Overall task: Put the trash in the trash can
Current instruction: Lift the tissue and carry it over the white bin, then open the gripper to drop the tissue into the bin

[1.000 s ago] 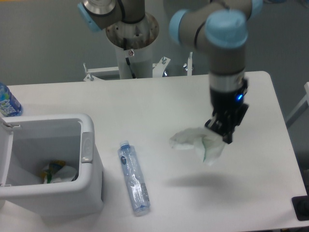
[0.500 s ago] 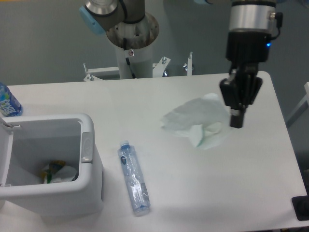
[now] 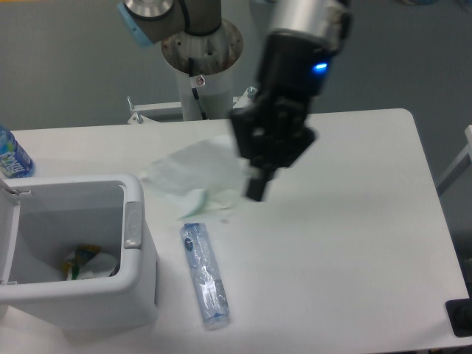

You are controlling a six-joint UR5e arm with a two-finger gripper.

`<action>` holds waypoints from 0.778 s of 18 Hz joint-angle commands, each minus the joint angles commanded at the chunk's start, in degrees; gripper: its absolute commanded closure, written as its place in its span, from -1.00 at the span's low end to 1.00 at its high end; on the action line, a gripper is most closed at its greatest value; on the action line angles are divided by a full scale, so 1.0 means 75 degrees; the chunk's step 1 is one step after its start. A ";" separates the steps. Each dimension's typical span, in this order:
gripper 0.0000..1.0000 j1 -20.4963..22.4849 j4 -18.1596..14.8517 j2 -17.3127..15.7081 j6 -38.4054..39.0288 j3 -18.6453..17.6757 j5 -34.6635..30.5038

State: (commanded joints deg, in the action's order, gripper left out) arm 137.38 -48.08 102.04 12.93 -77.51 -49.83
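Swinging leftward from the bench's right edge, the claw (image 3: 254, 188), clenched on the crumpled white paper wrapper (image 3: 193, 179), now nears the boxy white plastic trash can (image 3: 133, 225) at the front-left corner.

Open-topped trash can (image 3: 133, 225), water bottle (image 3: 204, 275) lying just beside it.
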 joint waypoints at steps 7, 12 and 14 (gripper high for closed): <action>0.95 -0.0857 0.0023 0.0035 -0.1079 -0.0903 -0.0070; -1.00 -0.1021 0.0164 0.0188 -0.1582 -0.0833 -0.0070; -1.00 -0.1021 0.0141 0.0106 -0.1619 -0.0926 -0.0140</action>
State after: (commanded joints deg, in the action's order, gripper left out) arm 129.73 -47.02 102.84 0.79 -84.46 -50.89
